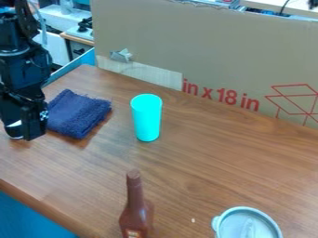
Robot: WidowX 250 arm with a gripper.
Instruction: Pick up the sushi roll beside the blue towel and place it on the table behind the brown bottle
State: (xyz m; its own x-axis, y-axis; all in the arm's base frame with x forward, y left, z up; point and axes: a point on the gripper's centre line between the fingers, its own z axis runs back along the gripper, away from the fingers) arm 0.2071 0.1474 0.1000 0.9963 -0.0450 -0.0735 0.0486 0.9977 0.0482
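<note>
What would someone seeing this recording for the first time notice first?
Most likely the bright turquoise cup, upright near the middle of the wooden table. Next, perhaps, the dark blue cloth to its left in the picture, beside the black robot arm, and the brown bottle at the bottom edge.

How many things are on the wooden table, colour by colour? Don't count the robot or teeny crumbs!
Dark blue: 1, the folded cloth
Turquoise: 1, the cup
Brown: 1, the bottle
Pale grey: 1, the round thing with a tab
Total: 4
</note>
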